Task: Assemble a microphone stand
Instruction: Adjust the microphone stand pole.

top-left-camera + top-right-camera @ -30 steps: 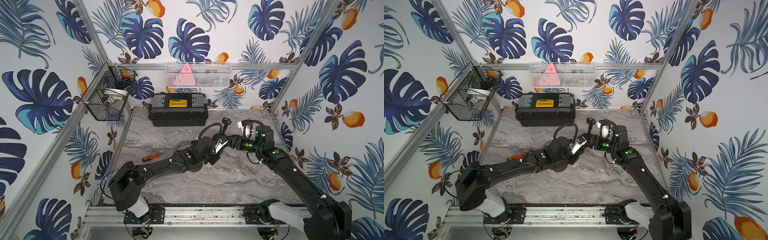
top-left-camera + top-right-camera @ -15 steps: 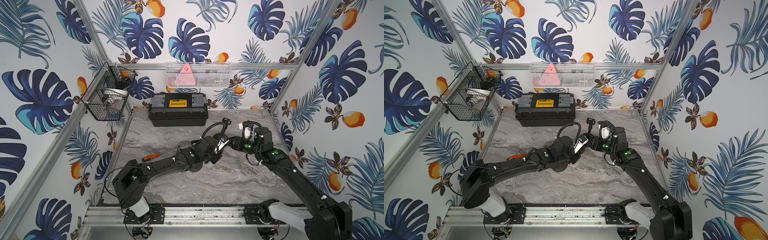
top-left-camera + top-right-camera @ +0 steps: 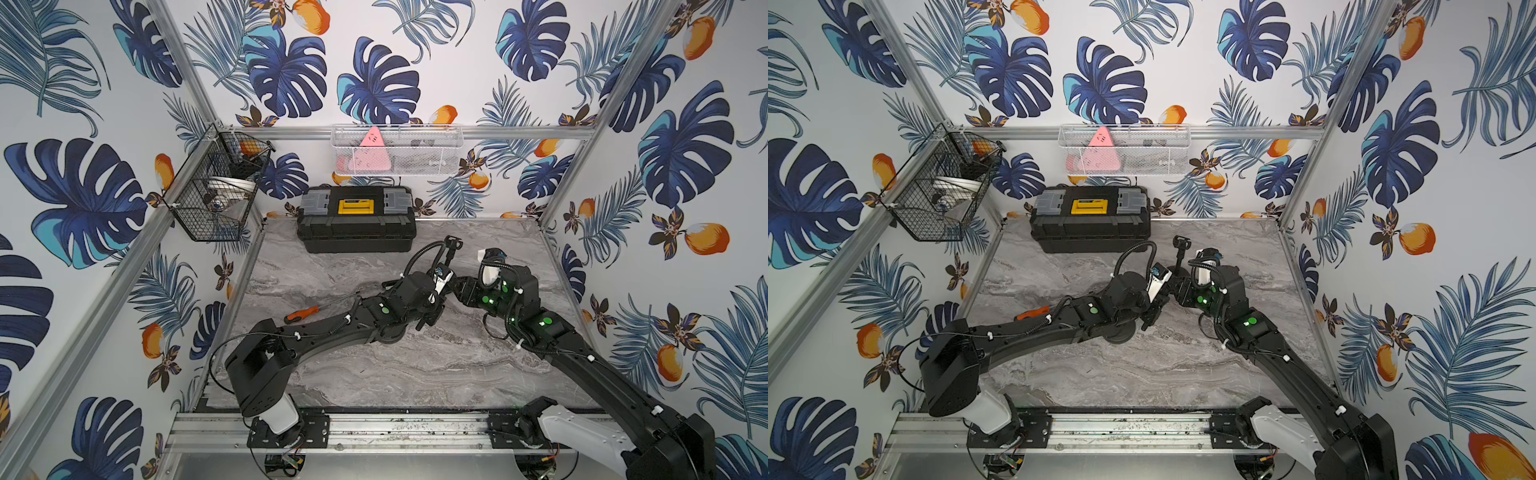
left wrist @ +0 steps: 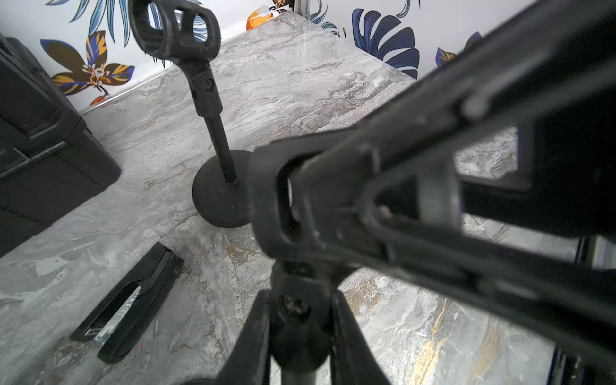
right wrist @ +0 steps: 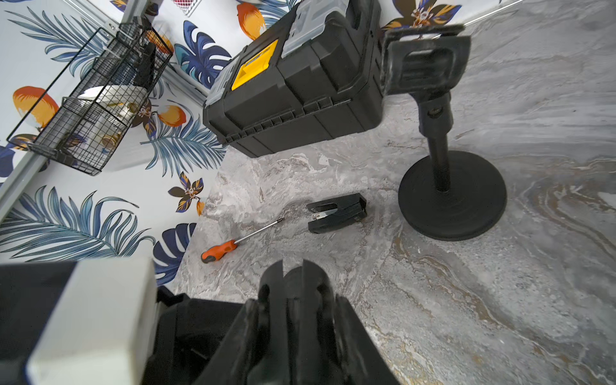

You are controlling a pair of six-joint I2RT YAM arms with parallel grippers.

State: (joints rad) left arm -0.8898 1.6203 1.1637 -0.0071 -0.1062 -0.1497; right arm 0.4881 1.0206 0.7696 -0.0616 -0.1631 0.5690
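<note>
A microphone stand (image 5: 439, 156) stands upright on the desk (image 3: 374, 374) just off the toolbox's (image 3: 356, 220) front right corner, with a clip (image 4: 176, 53) already at its top. Farther out from the toolbox, the left fingers (image 4: 248, 343) are clamped on the stem of a second black clip (image 4: 296, 346), and the right fingers (image 5: 348, 336) are closed around its other end. A stapler (image 5: 336, 213) and a screwdriver (image 5: 220, 251) lie in front of the toolbox.
</note>
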